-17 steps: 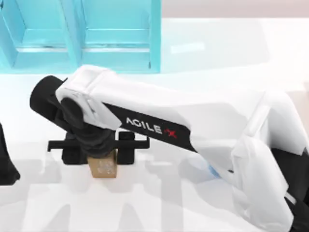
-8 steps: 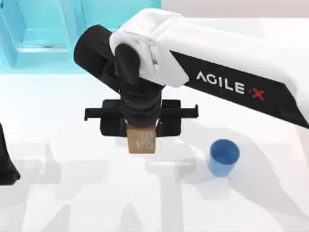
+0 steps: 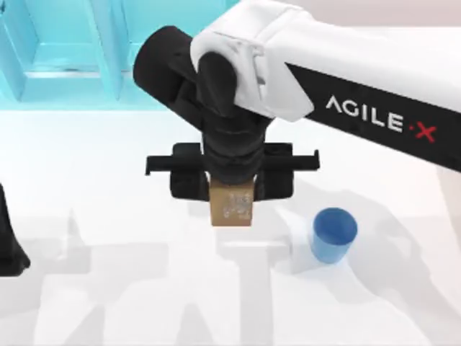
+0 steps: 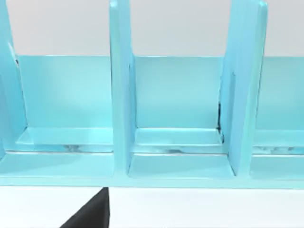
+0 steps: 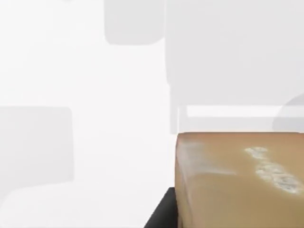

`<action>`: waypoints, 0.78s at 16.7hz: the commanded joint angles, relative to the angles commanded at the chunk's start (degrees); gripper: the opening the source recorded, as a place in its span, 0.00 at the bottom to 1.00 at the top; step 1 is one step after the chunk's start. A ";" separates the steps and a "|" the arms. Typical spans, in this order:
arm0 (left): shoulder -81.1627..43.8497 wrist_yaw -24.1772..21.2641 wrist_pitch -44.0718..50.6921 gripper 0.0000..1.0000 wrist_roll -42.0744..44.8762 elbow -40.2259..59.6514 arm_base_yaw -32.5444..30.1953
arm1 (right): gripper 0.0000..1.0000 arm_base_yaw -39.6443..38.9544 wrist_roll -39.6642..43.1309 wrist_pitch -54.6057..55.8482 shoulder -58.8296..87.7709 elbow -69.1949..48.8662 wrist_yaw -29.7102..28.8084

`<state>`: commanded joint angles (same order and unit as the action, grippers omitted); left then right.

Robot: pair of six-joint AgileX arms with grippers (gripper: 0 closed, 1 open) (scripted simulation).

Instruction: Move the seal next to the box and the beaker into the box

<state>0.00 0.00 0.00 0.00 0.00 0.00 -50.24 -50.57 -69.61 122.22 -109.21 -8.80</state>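
Seal (image 3: 231,205) sits just left of centre in the top view, a tan block with whitish marks, and we have it pinched in our right gripper (image 3: 232,189), whose black fingers are closed against its sides while the white right arm reaches in from the upper right of the frame. Working from the left, our left arm (image 3: 10,238) is parked as a dark shape at the left edge of the top view; we cannot tell how its claw stands. Our box (image 3: 108,50), pale blue with upright dividers, fills the upper left. Right of the seal, lower right of centre, the beaker (image 3: 333,234) stands upright on the white table (image 3: 108,288), apart from the seal and well apart from the box.
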 joint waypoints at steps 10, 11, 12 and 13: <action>0.00 0.00 0.00 1.00 0.00 0.00 0.00 | 0.00 26.97 26.87 4.63 -13.89 15.88 4.34; 0.00 0.00 0.00 1.00 0.00 0.00 0.00 | 0.00 30.55 30.45 5.21 -15.66 17.96 4.93; 0.00 0.00 0.00 1.00 0.00 0.00 0.00 | 0.00 33.63 33.53 5.75 -17.29 19.87 5.49; 0.00 0.00 0.00 1.00 0.00 0.00 0.00 | 0.00 36.10 35.99 6.21 -18.70 21.52 5.96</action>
<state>0.00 0.00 0.00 0.00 0.00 0.00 -14.14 -14.58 -63.39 103.52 -87.69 -2.84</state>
